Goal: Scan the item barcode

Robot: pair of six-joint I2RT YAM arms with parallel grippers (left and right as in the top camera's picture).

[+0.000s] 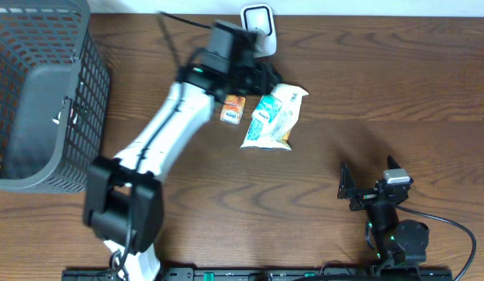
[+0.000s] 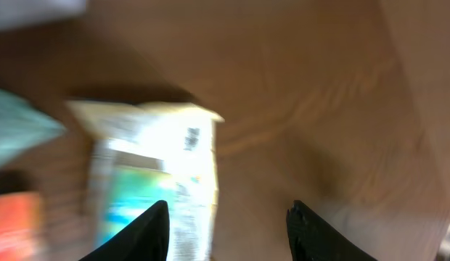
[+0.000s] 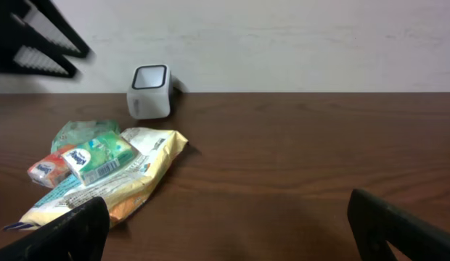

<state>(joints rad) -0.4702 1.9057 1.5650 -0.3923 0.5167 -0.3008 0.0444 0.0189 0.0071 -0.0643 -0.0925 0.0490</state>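
Observation:
A small pile of items lies in front of the white barcode scanner (image 1: 258, 23) (image 3: 150, 90). It holds a yellow-white bag (image 1: 279, 117) (image 3: 141, 177) (image 2: 163, 163), a green pack (image 1: 264, 109) (image 3: 101, 158) with its barcode facing the right wrist view, and a small orange pack (image 1: 233, 109) (image 3: 47, 168). My left gripper (image 1: 269, 76) (image 2: 228, 232) hovers over the pile's far edge. Its jaws stand apart with the bag's edge and table showing between them, and the view is blurred. My right gripper (image 1: 367, 189) (image 3: 225, 232) hovers open at the near right and far from the pile.
A dark mesh basket (image 1: 39, 94) fills the far left of the table. The left arm (image 1: 160, 133) stretches diagonally from the front edge to the scanner. A black shape (image 3: 36, 36) hangs top left in the right wrist view. A wall runs behind the scanner.

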